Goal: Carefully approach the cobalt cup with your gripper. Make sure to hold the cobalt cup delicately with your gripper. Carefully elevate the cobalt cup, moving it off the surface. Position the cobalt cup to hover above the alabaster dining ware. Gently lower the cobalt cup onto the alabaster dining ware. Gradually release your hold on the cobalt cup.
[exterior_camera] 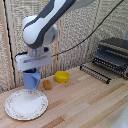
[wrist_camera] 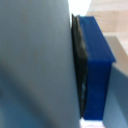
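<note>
The periwinkle-blue cup (exterior_camera: 33,81) hangs in my gripper (exterior_camera: 33,75), which is shut on it. In the exterior view the cup is over the far edge of the white plate (exterior_camera: 26,105), near the table's left front. I cannot tell how near its base is to the plate's rim, or whether they touch. In the wrist view the cup's wall (wrist_camera: 35,65) fills most of the picture. One dark-blue finger (wrist_camera: 97,70) presses its black pad against that wall. The other finger is hidden.
A yellow bowl (exterior_camera: 62,76) and a small brown object (exterior_camera: 47,84) sit on the wooden table (exterior_camera: 85,102), to the exterior view's right of the cup. A black toaster oven (exterior_camera: 114,54) with a wire rack (exterior_camera: 96,73) stands at the far right. A woven screen is behind.
</note>
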